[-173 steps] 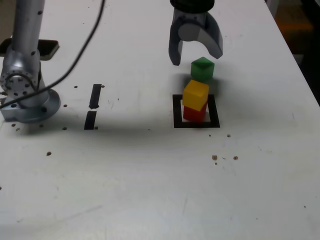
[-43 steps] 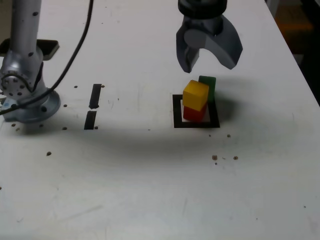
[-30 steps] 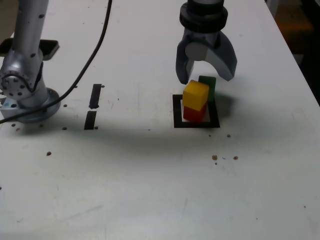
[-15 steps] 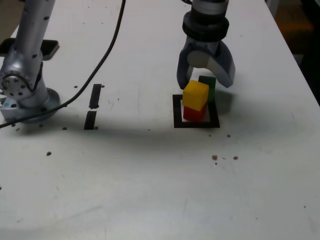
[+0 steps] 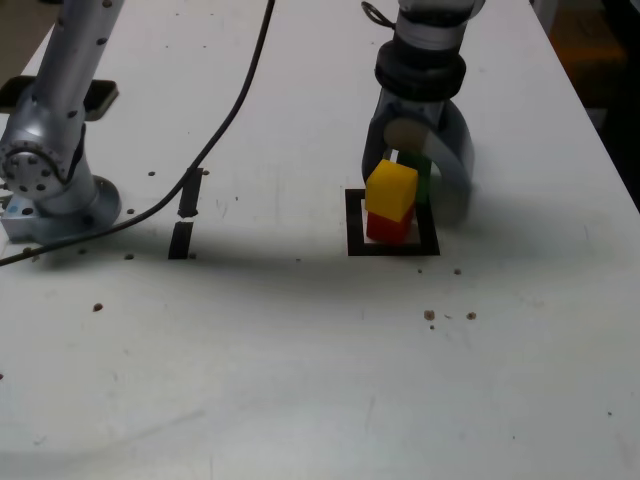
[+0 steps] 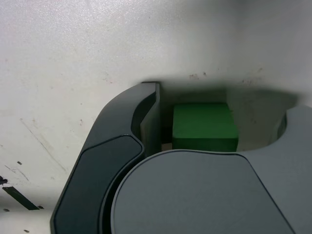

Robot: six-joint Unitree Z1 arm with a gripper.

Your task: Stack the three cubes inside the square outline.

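The green cube (image 5: 423,178) is mostly hidden in the exterior view: only a thin dark-green sliver shows behind the yellow cube (image 5: 392,190), between the two prongs of the hand (image 5: 412,190), and whether it rests flat on the tabletop (image 5: 300,350) cannot be made out there. The wrist view shows it better, a matte green block (image 6: 204,126) sitting in the gap between the hand's dark curved prong and its grey one, with air on both sides, so the hand is spread wide and grips nothing. The red cube (image 5: 388,229) is half covered by the yellow one stacked on it, slightly askew; the pair stands inside the square outline (image 5: 353,222), whose far edge at 12 o'clock is covered by the cubes and the hand. The green cube lies at about 1 o'clock from the stack, just beside it, at or over the outline's far border; which, the pictures do not settle. The arm's upper part is cut off by the frame's top. Open white tabletop stretches toward 6 o'clock and 9 o'clock, scattered with dark specks; two short black strips (image 5: 187,210) lie nearly end to end at 9 o'clock, near the metal arm base (image 5: 45,180) and its black cable (image 5: 235,100). The prongs are smooth, rounded plastic.
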